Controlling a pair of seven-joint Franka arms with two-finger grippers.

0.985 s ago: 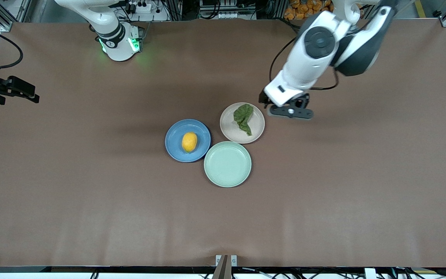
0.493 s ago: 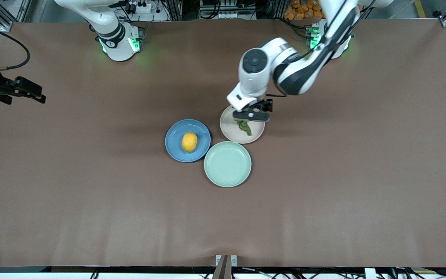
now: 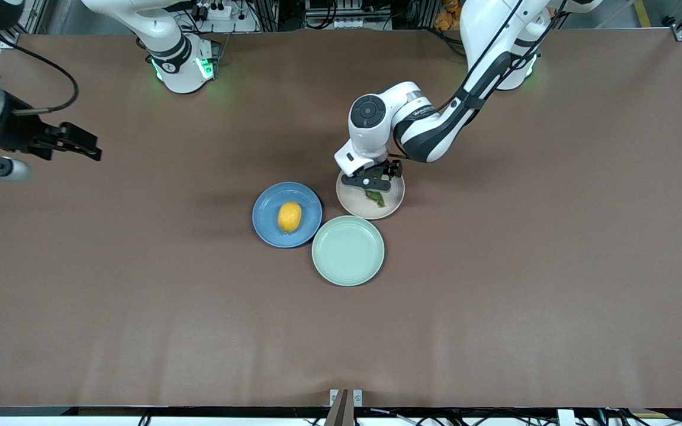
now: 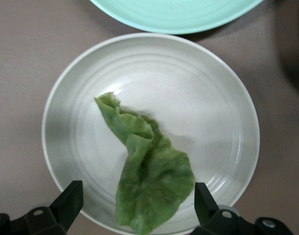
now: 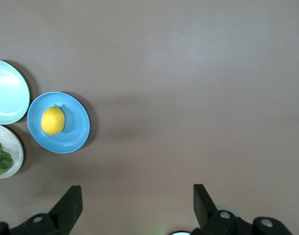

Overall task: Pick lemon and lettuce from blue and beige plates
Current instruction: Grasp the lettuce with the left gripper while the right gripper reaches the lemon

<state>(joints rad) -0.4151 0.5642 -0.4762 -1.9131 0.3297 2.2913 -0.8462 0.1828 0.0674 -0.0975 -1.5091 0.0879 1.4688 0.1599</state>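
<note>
Mint-green plate (image 3: 348,251) sits nearest the front camera on the worktop (image 3: 495,296); just above it, lemon (image 3: 289,217) rests on the blue plate (image 3: 270,207). Lettuce (image 4: 147,171) lies on the beige plate (image 4: 208,107), between the left gripper's (image 4: 135,208) wide-open fingers. Right gripper (image 3: 77,145), fingers spread, hangs over bare worktop toward the right arm's end, well apart from the lemon

Both arms are glossy white shells with dark grey bands at the joints and a round dark cap on the left arm's wrist joint. Green lights glow at each base. Thin black cables run along the links. The left gripper (image 3: 372,183) and right gripper (image 3: 74,145) are matte black, with small screws showing.
</note>
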